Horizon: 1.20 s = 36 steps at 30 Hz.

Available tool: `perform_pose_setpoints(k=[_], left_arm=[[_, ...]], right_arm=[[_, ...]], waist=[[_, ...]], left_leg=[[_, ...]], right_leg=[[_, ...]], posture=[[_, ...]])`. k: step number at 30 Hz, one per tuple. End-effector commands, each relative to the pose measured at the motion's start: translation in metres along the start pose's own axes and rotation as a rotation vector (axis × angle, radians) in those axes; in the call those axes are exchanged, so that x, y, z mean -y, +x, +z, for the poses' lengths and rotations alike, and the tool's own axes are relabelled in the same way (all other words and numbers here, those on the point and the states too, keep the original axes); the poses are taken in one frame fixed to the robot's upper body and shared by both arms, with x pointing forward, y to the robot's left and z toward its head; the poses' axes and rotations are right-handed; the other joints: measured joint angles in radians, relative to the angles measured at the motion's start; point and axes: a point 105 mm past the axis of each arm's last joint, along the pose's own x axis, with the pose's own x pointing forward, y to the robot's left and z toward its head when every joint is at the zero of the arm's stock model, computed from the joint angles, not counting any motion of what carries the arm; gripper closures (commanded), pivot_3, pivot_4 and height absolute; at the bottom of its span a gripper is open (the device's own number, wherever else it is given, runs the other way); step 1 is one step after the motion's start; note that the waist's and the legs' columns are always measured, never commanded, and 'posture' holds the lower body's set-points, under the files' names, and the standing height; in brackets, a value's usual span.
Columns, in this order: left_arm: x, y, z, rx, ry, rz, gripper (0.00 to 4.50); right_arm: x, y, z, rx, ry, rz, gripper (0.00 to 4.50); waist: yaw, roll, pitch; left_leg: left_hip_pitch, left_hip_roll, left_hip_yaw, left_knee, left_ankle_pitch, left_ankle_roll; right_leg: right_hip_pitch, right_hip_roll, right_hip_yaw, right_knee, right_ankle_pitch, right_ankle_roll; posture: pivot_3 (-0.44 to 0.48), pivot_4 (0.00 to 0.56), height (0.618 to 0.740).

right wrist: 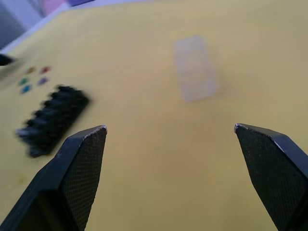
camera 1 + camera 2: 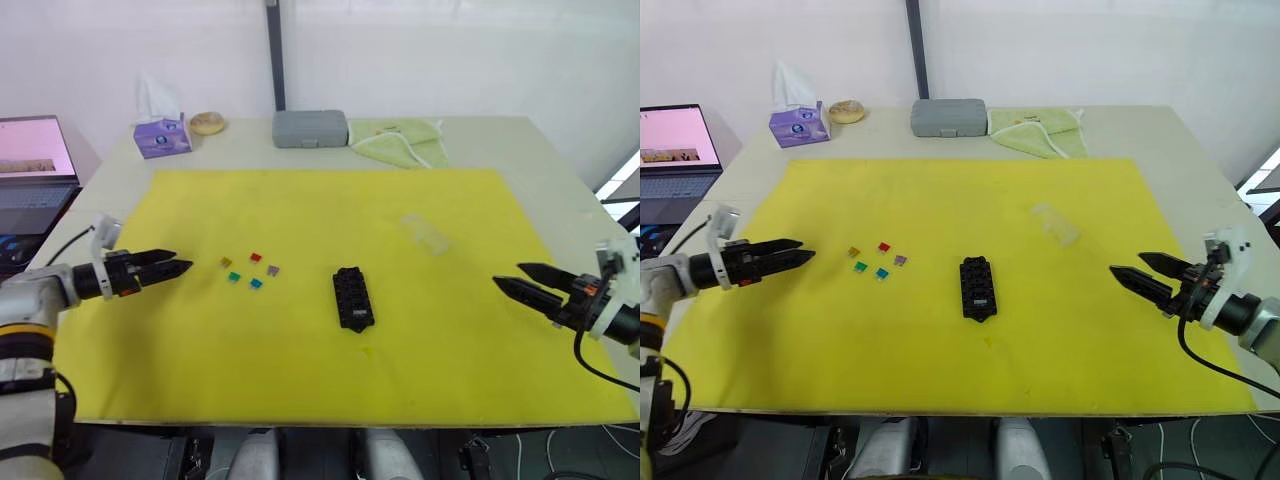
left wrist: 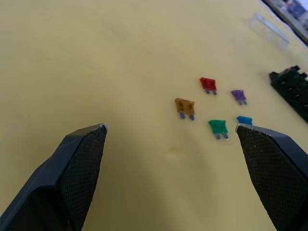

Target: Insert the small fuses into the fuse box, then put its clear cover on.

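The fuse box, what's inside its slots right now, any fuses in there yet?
The fuse box shows only dark slots, no colour; slot depths stay unseen. Five small fuses lie loose on the yellow mat.

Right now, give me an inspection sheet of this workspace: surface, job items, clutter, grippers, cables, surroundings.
Surface: yellow mat on a pale table.
Job's things: five small fuses loose in a cluster on the mat; black fuse box to their right, no fuse seen in it; clear cover lying apart, beyond the box toward the robot's right.
Clutter: grey case, green cloth, tissue box, a round tan item, all along the far edge.
Grippers: left gripper open, empty, beside the fuses; right gripper open, empty.
Cables: black cable at the right wrist.
Surroundings: laptop at left, white wall.
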Motion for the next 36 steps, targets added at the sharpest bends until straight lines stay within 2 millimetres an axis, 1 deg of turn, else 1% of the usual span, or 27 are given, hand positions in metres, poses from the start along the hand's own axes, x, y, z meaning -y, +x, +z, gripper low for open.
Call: perform_pose_setpoints(k=[1, 4, 6, 8, 10, 12, 16, 20, 24, 27, 33, 36], left_arm=[[0.001, 0.007, 0.001, -0.045, 0.019, -0.033, 0.0], [0.001, 0.013, 0.002, -0.057, 0.02, -0.052, 0.0], [0.004, 0.022, -0.001, -0.078, 0.021, -0.089, 0.0], [0.006, 0.028, -0.004, -0.096, 0.029, -0.114, 0.0], [0.007, 0.035, -0.008, -0.105, 0.041, -0.124, 0.0], [0.007, 0.04, -0.009, -0.1, 0.037, -0.124, 0.0], [0.011, 0.047, -0.015, -0.111, 0.015, -0.16, 0.0], [0.023, 0.052, -0.024, -0.145, -0.038, -0.253, 0.0], [0.026, 0.061, -0.028, -0.151, -0.043, -0.259, 0.0], [0.02, 0.07, -0.03, -0.153, -0.059, -0.204, 0.0], [0.017, 0.072, -0.033, -0.155, -0.085, -0.19, 0.0], [0.019, 0.075, -0.031, -0.129, -0.109, -0.201, 0.83]], right_arm=[[-0.038, 0.013, 0.023, 0.008, -0.088, 0.135, 0.03], [-0.058, 0.021, 0.028, 0.003, -0.122, 0.193, 0.03], [-0.083, 0.033, 0.029, -0.007, -0.166, 0.275, 0.03], [-0.1, 0.042, 0.028, -0.005, -0.19, 0.321, 0.03], [-0.113, 0.052, 0.028, 0.015, -0.192, 0.361, 0.03], [-0.122, 0.058, 0.029, 0.036, -0.18, 0.386, 0.03], [-0.125, 0.062, 0.026, 0.034, -0.17, 0.387, 0.03], [-0.121, 0.061, 0.026, 0.022, -0.173, 0.369, 0.03], [-0.121, 0.063, 0.028, 0.028, -0.172, 0.362, 0.03], [-0.121, 0.064, 0.028, 0.032, -0.17, 0.35, 0.03], [-0.117, 0.064, 0.027, 0.04, -0.173, 0.31, 0.03], [-0.115, 0.063, 0.026, 0.044, -0.175, 0.296, 0.0]], waist=[[-0.002, 0.0, 0.0], [0.0, 0.0, 0.0], [0.001, 0.0, 0.0], [0.002, 0.0, 0.0], [0.003, -0.001, 0.0], [0.006, -0.001, 0.0], [0.015, -0.001, 0.0], [0.021, 0.0, 0.0], [0.024, 0.0, 0.0], [0.028, 0.0, -0.001], [0.028, 0.005, -0.003], [0.027, 0.005, -0.004]], left_leg=[[0.0, 0.0, 0.0, 0.0, 0.0, 0.0], [0.0, 0.0, 0.0, 0.0, 0.0, 0.0], [-0.001, 0.0, 0.0, 0.0, 0.0, 0.0], [-0.001, 0.0, -0.001, 0.0, 0.0, 0.0], [-0.002, 0.0, -0.001, 0.001, 0.0, 0.0], [-0.002, 0.0, -0.001, 0.001, 0.0, 0.0], [-0.005, -0.001, -0.002, 0.002, 0.0, 0.0], [-0.006, -0.002, -0.003, 0.002, 0.0, 0.0], [-0.007, -0.002, -0.003, 0.002, 0.0, 0.0], [-0.007, -0.002, -0.003, 0.002, 0.0, 0.0], [-0.007, -0.003, -0.004, 0.003, 0.0, 0.0], [-0.007, -0.003, -0.004, 0.004, 0.0, 0.0]], right_leg=[[0.0, 0.0, 0.0, 0.0, 0.0, 0.0], [0.0, 0.0, 0.0, 0.0, 0.0, 0.0], [0.0, 0.0, 0.0, 0.0, 0.0, 0.0], [-0.001, 0.0, 0.0, 0.0, 0.0, 0.0], [-0.001, 0.0, 0.0, 0.0, 0.0, 0.0], [-0.001, -0.001, -0.001, -0.001, 0.0, 0.0], [-0.001, -0.003, -0.003, -0.001, 0.0, 0.0], [-0.003, -0.003, -0.003, -0.001, 0.0, 0.0], [-0.003, -0.003, -0.003, -0.001, 0.0, 0.0], [-0.003, -0.003, -0.003, -0.002, 0.0, 0.0], [-0.002, -0.003, -0.004, -0.001, 0.0, 0.001], [-0.002, -0.003, -0.004, -0.001, 0.0, 0.001]], posture=[[0.0, 0.15, 0.74], [0.0, 0.15, 0.74], [0.0, 0.15, 0.74], [0.0, 0.15, 0.74], [0.0, 0.15, 0.74], [0.0, 0.15, 0.74], [0.0, 0.15, 0.74], [0.0, 0.15, 0.74], [0.0, 0.15, 0.74], [0.0, 0.15, 0.74], [0.0, 0.15, 0.74], [0.0, 0.15, 0.74]])
